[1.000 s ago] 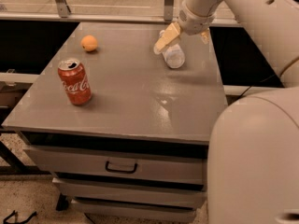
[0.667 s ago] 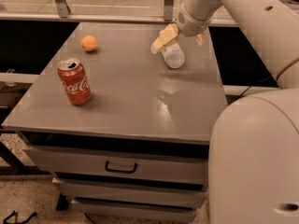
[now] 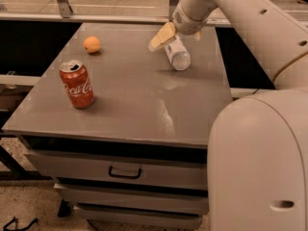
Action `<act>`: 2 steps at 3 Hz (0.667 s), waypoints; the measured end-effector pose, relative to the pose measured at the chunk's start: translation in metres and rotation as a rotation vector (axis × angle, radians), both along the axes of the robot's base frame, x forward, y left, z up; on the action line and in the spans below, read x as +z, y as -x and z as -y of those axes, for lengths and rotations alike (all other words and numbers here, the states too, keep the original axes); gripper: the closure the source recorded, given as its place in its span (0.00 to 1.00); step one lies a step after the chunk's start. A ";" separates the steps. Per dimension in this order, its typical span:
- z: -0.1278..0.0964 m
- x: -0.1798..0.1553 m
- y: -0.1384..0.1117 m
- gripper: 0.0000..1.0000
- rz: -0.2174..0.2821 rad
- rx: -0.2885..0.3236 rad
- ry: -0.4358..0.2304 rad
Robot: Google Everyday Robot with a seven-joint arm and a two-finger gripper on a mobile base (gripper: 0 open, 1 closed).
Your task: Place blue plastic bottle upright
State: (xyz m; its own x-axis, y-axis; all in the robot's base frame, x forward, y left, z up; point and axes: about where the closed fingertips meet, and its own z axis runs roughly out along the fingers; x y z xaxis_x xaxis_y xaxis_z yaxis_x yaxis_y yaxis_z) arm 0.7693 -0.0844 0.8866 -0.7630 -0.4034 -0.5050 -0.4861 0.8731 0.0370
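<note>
Grey desk point(image 3: 144, 109): by its far right corner the bottle point(image 3: 179, 57) lies flat, long axis running far-to-near, far end at the claw point(image 3: 175, 40); it is not gripped.

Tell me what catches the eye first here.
The big white arm reaches in from the right, its gripper at the bottle, which is lying on the far right of the table. A red can stands upright at front left, and an orange sits at far left.
</note>
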 end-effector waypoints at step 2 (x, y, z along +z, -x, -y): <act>-0.001 -0.020 -0.026 0.00 -0.057 -0.060 0.098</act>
State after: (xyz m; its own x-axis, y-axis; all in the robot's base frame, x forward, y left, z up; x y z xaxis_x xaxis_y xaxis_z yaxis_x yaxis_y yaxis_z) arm 0.7955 -0.0838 0.8663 -0.8137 -0.4015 -0.4203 -0.4325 0.9013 -0.0238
